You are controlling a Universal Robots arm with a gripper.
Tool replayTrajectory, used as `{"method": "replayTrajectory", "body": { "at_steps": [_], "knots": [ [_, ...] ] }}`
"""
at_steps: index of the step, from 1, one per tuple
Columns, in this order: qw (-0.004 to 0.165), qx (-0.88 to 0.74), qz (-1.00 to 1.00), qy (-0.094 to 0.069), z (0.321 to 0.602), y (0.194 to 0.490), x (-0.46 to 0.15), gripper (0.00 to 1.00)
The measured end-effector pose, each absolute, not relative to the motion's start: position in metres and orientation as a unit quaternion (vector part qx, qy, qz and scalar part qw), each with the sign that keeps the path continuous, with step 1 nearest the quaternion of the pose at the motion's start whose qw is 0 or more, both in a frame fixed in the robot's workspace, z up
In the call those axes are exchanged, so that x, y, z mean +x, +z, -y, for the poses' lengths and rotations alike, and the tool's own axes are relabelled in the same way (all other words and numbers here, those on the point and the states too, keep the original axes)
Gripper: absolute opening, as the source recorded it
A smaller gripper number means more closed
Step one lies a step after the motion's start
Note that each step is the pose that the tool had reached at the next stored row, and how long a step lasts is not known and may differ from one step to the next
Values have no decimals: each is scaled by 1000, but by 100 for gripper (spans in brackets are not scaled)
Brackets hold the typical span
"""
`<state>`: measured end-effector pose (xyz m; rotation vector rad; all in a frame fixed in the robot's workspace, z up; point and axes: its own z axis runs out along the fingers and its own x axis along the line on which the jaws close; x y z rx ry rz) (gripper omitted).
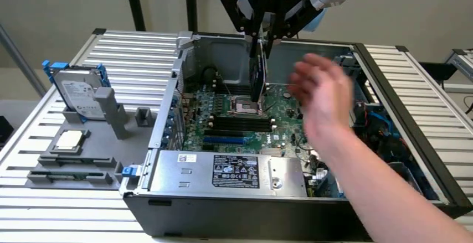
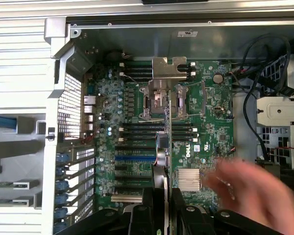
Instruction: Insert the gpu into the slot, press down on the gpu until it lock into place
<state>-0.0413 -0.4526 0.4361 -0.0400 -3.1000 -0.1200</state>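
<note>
The gpu [image 1: 258, 74], a flat card with a green circuit board and a black cover face, is hanging upright and edge-down from the black robot gripper [image 1: 264, 39], whose fingers are pinching its upper edge between them. In the wrist view the gripper [image 2: 162, 198] is showing the card [image 2: 162, 159] edge-on as a thin dark strip between the two finger pads.

The card is hovering inside the open grey computer case [image 1: 414, 127], over the middle of the green motherboard [image 1: 284, 115], with its lower edge above the silver processor socket [image 1: 246, 106]. It is not sitting in the slot [image 1: 224, 140], the long bright-blue plastic connector strip lying nearer the case's front wall, past the black parallel memory slots [image 1: 240, 124]. In the wrist view the blue slot [image 2: 134, 158] is lying just beside the hanging card, apart from it.

A person's hand [image 1: 322, 88] is reaching into the case from the exterior view's right, open and blurred, close to the card but not touching it. In the wrist view that hand [image 2: 255, 191] is passing over the board near a silver finned heat sink [image 2: 187, 178].

A silver power supply box [image 1: 229, 171] is lying along the case's front wall. The case is resting on a slatted aluminium tabletop [image 1: 133, 55]; toward the tabletop's edge on the exterior view's left, a grey boxy hard drive with blue rails [image 1: 77, 96] is standing in a grey holder.
</note>
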Motion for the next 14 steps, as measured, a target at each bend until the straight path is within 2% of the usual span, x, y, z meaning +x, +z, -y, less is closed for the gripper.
{"method": "replayTrajectory", "body": {
  "at_steps": [14],
  "knots": [
    [19, -13, 999, -39, 453, 436, -41, 26]
  ]
}}
